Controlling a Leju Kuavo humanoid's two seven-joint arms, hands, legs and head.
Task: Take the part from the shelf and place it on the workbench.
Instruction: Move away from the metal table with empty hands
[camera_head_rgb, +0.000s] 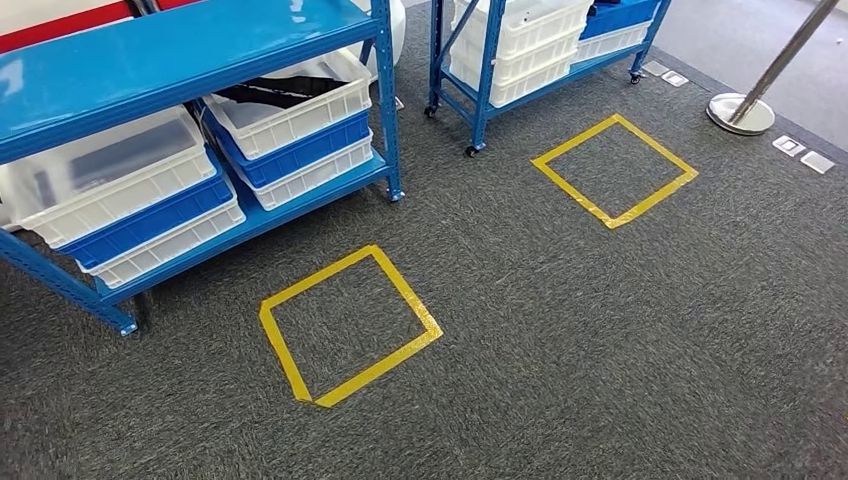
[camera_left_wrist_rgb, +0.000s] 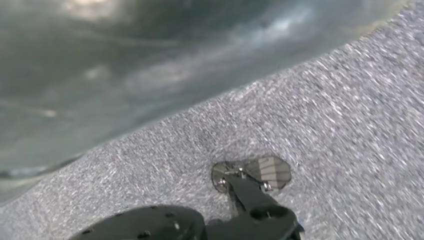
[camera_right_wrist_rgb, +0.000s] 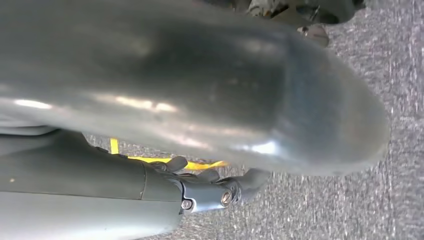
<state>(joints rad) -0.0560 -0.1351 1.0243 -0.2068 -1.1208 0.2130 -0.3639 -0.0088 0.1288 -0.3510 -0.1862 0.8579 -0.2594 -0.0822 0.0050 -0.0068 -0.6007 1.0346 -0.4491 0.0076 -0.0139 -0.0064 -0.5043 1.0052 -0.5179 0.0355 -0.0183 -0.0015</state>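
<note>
Shelf (camera_head_rgb: 190, 45) units holding white and blue bins (camera_head_rgb: 290, 125) are occupying the upper left of the head view. Right hand (camera_right_wrist_rgb: 210, 187) is hanging over carpet (camera_head_rgb: 600, 330); its grasp state cannot be told.

Grey carpet (camera_head_rgb: 560, 330) carries two yellow tape squares: one (camera_head_rgb: 350, 325) near centre, another (camera_head_rgb: 614, 170) toward two o'clock. A steel post base (camera_head_rgb: 741, 113) stands at two o'clock, small floor plates (camera_head_rgb: 803, 153) just beside it.

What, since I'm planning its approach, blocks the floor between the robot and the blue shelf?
Nothing visible does: the carpet in front of the blue shelf carries just a flat yellow tape square.
</note>
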